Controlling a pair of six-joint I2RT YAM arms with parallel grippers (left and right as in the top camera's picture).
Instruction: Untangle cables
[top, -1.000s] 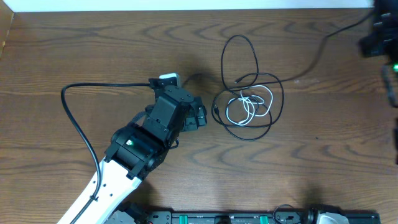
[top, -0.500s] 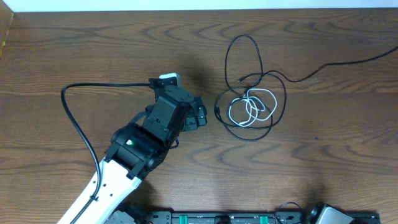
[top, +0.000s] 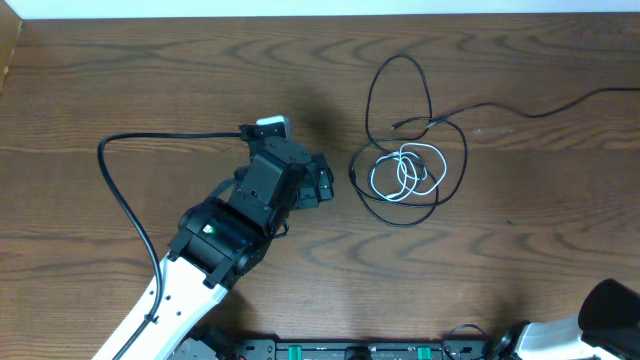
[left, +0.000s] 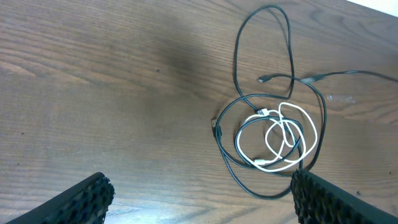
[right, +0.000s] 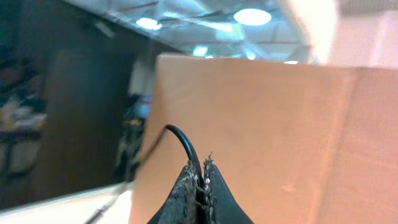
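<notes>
The cables lie in one tangle on the table (top: 150, 80), at 3 o'clock from the left claw (top: 328, 186) and near it but not touching. The white cable (top: 405, 172) is coiled in a few small loops at the middle of the tangle, and the black cable (top: 405, 222) rings it in a wider loop. A second, narrow black loop stands out toward 12 o'clock. From the top of the ring one black strand runs toward 2 o'clock and leaves the overhead view at the right edge. In the left wrist view the left claw (left: 200, 186) is spread wide with nothing between its fingers (left: 87, 196), and the white cable (left: 283, 132) and black cable (left: 236, 59) lie ahead of it at 1 o'clock. The right arm (top: 612, 305) shows only at the 5 o'clock corner of the overhead view. Its camera looks upward at a cardboard panel (right: 261, 137), where the right claw (right: 200, 171) is pinched tight on a black cable (right: 180, 137) that arcs away toward 10 o'clock.
</notes>
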